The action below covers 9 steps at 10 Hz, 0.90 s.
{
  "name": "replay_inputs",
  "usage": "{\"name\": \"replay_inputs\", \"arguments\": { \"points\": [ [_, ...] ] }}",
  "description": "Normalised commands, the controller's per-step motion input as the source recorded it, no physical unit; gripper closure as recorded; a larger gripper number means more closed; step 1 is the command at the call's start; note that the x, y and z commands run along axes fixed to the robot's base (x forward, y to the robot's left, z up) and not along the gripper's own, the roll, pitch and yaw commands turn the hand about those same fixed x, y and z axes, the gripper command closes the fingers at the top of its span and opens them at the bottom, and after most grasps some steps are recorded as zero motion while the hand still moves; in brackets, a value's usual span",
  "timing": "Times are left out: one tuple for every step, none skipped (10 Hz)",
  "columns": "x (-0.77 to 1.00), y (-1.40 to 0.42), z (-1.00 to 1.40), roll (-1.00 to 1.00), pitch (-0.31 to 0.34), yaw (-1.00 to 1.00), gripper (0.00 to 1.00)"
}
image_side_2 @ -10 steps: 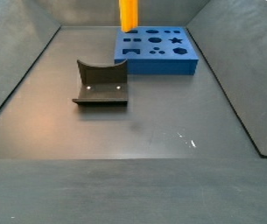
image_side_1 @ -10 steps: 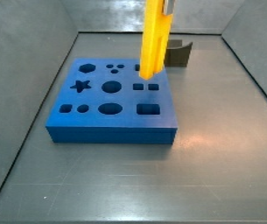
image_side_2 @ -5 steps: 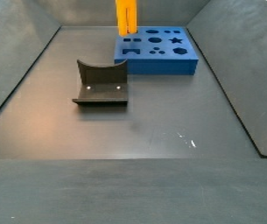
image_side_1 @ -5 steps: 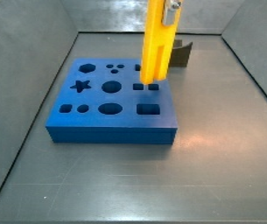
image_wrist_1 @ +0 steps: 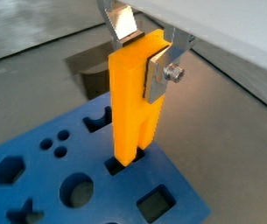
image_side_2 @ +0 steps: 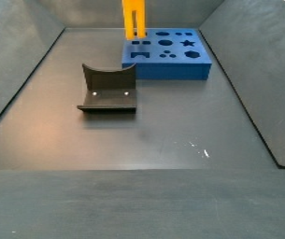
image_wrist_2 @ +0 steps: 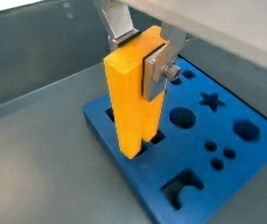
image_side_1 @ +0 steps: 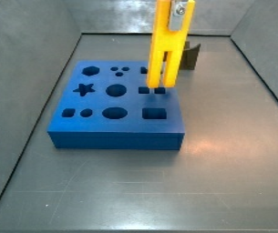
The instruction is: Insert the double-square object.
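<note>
The gripper, silver fingers clamped on the upper end of the yellow bar, holds it upright above the blue block, long axis vertical. The bar's two square prongs point down at the paired square holes near the block's edge. The matte block, cut with star, round and square holes, lies on a smooth grey floor between grey walls, with the dark curved block well apart.

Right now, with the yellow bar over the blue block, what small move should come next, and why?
Probably a small shift to line the prongs up with the holes, before lowering. The hand is shut on the bar near its top, and the bar stands upright. Both wrist views show its lower end near the paired square holes in the block, but not yet lined up with them.
</note>
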Motion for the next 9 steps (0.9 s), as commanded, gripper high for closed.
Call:
{"name": "replay_inputs", "arguments": {
  "points": [
    [0.13, 0.02, -0.13, -0.10, -0.113, -0.93, 1.00],
    [0.12, 0.00, -0.14, -0.11, -0.117, -0.91, 1.00],
    [-0.19, 0.00, 0.00, 0.00, 0.000, -0.18, 1.00],
    [-0.29, 0.00, 0.07, 0.00, -0.041, -0.01, 1.00],
    [-0.20, 0.00, 0.00, 0.00, -0.097, 0.00, 1.00],
    [-0.25, 0.00, 0.00, 0.00, -0.127, 0.02, 1.00],
    [-0.18, 0.00, 0.00, 0.00, -0.114, 0.00, 1.00],
    [0.00, 0.00, 0.00, 0.01, -0.050, 0.00, 1.00],
    [0.00, 0.00, 0.00, 0.02, -0.010, 0.00, 1.00]
  ]
}}
